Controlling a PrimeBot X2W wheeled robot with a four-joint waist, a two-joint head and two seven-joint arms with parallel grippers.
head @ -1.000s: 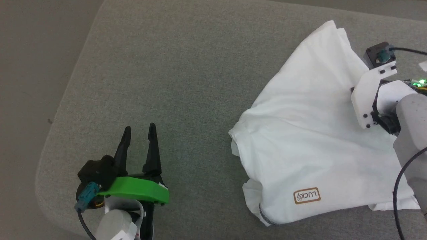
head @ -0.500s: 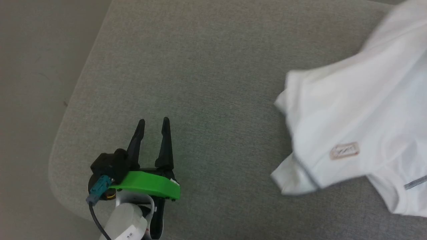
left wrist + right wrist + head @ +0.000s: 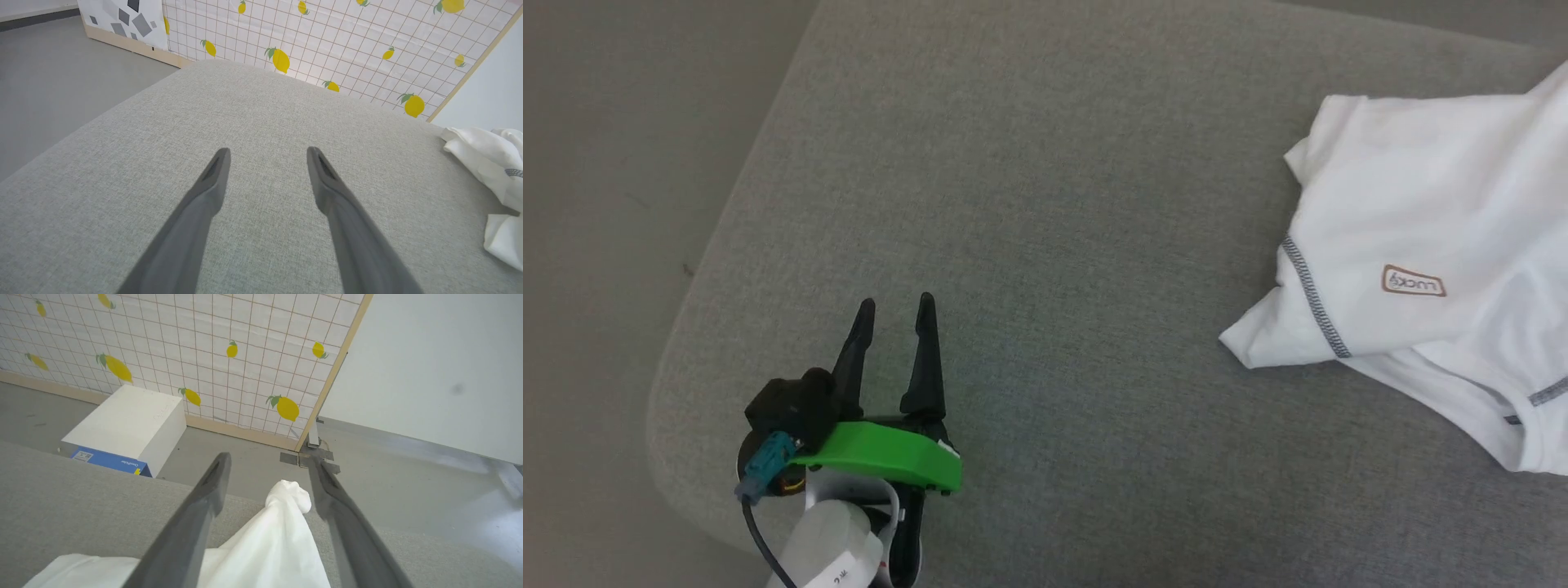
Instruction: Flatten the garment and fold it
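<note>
The floor (image 3: 605, 163) runs along the left side of the worktop (image 3: 1054, 245), a padded grey fabric surface with a rounded near-left corner. Just inside that corner hangs the left gripper (image 3: 896, 301) on a green mount. It is empty, its two dark fingers spread and pointing toward the worktop's far edge. In the left wrist view the fingers stand over bare fabric, and the middle of the worktop is bare grey cloth.

On the right part of the worktop lies the garment (image 3: 1421, 220), white, rumpled and partly doubled over itself. A line of dark dotted stitching (image 3: 1311, 294) runs along its left fold, and a small brown-outlined label (image 3: 1413, 282) faces up beside that. Its right side runs out of the head view.

The right gripper (image 3: 269, 456) is raised high over the worktop with its fingers spread wide. A bunched peak of the garment shows between them in the right wrist view, and neither finger pinches it. Beyond the worktop's far edge a white box (image 3: 126, 424) sits on the floor against a lemon-printed screen (image 3: 184, 347).
</note>
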